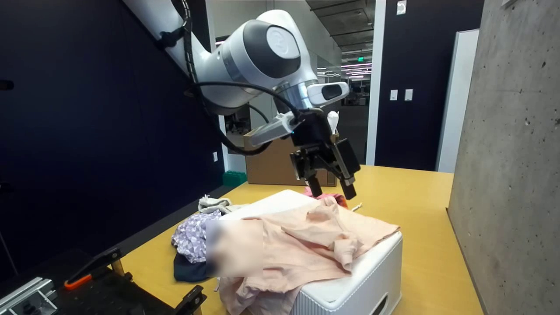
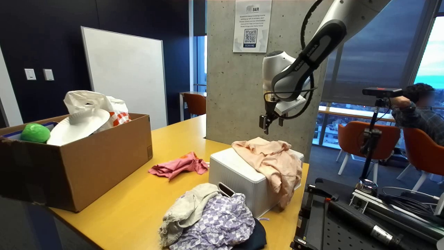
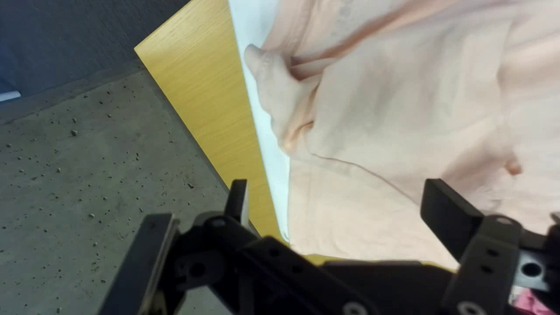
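My gripper (image 1: 332, 190) is open and empty, and points down above a peach cloth (image 1: 302, 249). The gripper also shows in an exterior view (image 2: 273, 126), apart from the cloth. In the wrist view its fingers (image 3: 340, 199) are spread wide, one over the cloth (image 3: 393, 109) and one beyond the box edge. The crumpled cloth (image 2: 267, 156) lies over the top of a white ribbed box (image 2: 236, 184) and hangs down one side. The white box (image 1: 358, 284) has an oval handle hole. A blurred patch hides part of the cloth in an exterior view.
A purple-and-white patterned cloth (image 2: 218, 222), a grey cloth (image 2: 194, 201) and a dark cloth (image 2: 258, 236) lie beside the box. A pink-red cloth (image 2: 180, 166) lies behind. A cardboard box (image 2: 107, 163) stands on the yellow table (image 2: 138, 205). A concrete pillar (image 1: 507, 153) borders the table.
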You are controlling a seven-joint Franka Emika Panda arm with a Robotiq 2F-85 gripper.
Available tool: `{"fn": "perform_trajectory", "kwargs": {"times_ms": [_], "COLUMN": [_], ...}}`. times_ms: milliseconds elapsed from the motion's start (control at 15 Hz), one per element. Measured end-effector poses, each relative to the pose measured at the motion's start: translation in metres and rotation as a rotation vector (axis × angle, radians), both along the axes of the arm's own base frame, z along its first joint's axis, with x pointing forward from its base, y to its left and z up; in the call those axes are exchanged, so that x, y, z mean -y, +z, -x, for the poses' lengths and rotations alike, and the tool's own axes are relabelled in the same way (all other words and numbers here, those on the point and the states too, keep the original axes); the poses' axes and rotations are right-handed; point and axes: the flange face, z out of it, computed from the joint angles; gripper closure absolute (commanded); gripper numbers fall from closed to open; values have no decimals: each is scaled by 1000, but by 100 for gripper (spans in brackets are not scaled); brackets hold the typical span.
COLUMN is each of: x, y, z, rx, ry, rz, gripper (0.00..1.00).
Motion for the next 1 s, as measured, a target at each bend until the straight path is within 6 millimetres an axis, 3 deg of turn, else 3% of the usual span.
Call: {"fn": "perform_trajectory", "kwargs": {"times_ms": [200, 400, 733, 1000], "x": [-31, -50, -67, -68], "y": [-2, -18, -37, -44], "z": [12, 22, 27, 28], "rx": [-17, -52, -92, -112], "ry": [36, 57, 81, 83], "rz": [-37, -62, -80, -82], "gripper": [0, 0, 0, 0]}}
